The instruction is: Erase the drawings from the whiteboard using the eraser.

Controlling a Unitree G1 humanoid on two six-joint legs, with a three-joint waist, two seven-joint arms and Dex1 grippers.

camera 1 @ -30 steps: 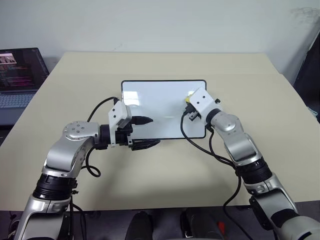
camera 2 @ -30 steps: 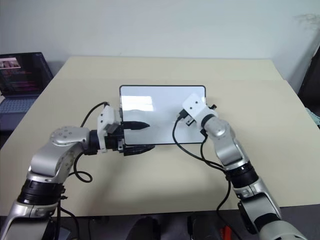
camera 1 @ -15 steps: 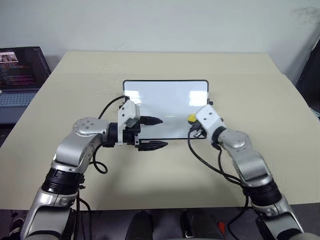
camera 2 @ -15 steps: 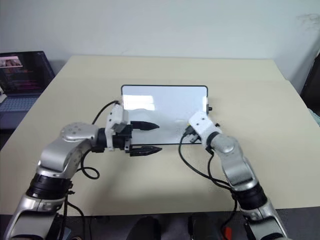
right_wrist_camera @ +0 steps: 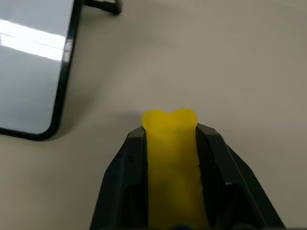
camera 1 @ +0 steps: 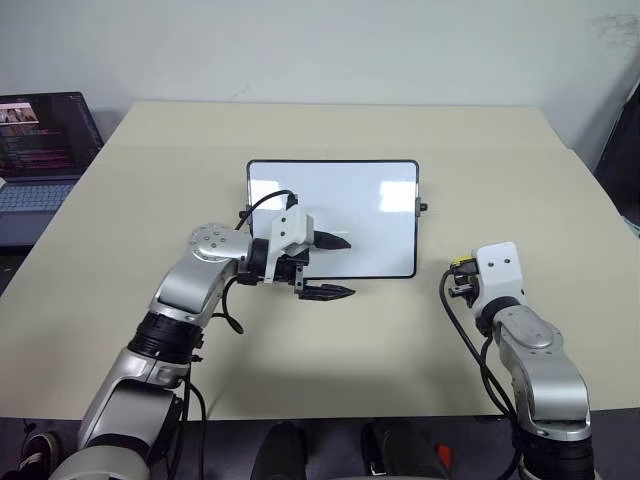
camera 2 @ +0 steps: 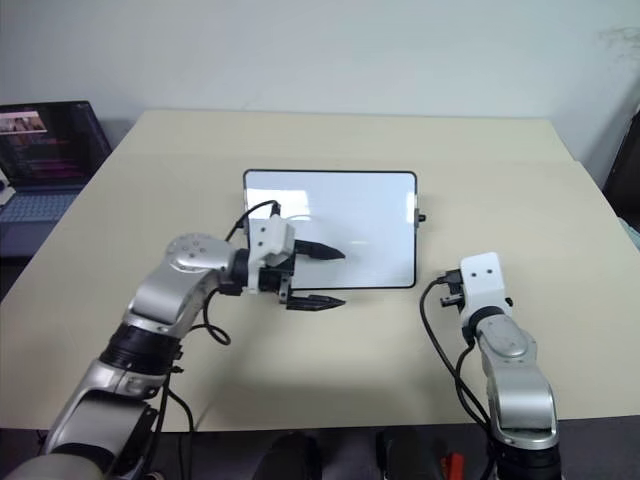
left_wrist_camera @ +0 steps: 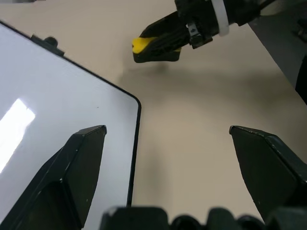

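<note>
Right wrist view: the eraser (right_wrist_camera: pixel 170 158) is seen pinched between the right gripper (right_wrist_camera: pixel 171 143) fingers (squeezed, bulging at its tip), held off the table (camera 1: pixel 330 340) beside the whiteboard (camera 1: pixel 340 200), presumably withdrawn after wiping. No drawings are visible on the board. The left gripper (camera 1: pixel 337 267) is spread wide, empty, over the board's near edge.
</note>
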